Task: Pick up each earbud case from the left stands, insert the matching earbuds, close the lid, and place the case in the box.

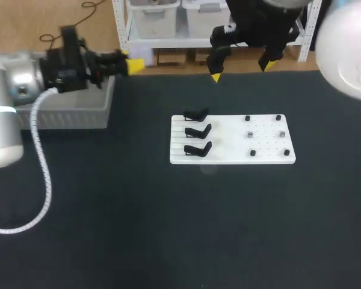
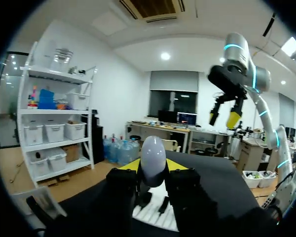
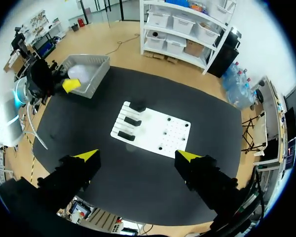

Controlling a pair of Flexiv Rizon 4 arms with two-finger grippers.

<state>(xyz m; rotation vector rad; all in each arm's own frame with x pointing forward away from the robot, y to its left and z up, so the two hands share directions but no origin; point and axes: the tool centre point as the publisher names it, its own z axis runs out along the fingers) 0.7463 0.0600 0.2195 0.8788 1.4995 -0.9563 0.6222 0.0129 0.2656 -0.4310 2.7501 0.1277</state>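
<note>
Tabletop box [image 1: 78, 118] sits half-hidden behind left end effector [image 2: 154, 170] clasping earbud case [image 2: 153, 154]; right end effector [image 3: 137, 156] spread.

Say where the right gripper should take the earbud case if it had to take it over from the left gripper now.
Likely the rounded end of the earbud case that sticks out ahead of the left gripper, approached from ahead and turned crosswise to that grip. The left fingers cover its lower sides; only the smooth domed end is free.
</note>
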